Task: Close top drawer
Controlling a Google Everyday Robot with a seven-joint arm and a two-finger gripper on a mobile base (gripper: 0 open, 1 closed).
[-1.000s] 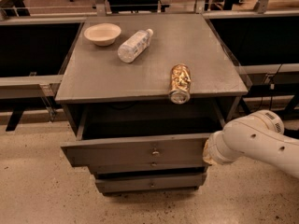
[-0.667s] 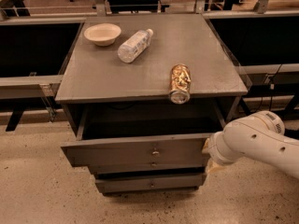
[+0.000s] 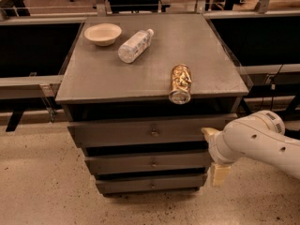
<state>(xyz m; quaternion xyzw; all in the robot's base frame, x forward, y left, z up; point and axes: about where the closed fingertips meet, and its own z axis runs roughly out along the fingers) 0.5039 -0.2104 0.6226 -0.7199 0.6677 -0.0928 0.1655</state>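
The tool (image 3: 214, 153), its prongs apart and holding nothing, sits at the right end of the wide grey wooden top drawer (image 3: 140, 134). Pushing there, off-centre, could skew and jam it.

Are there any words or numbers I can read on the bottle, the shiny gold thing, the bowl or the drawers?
No text here can be read.
Bottle: pale label, no letters I can make out.
Gold container: shiny pattern, nothing legible.
Bowl: plain, no writing.
Top drawer: plain grey front, only a knob.
Tool, at the top drawer's right end: no readable marking.
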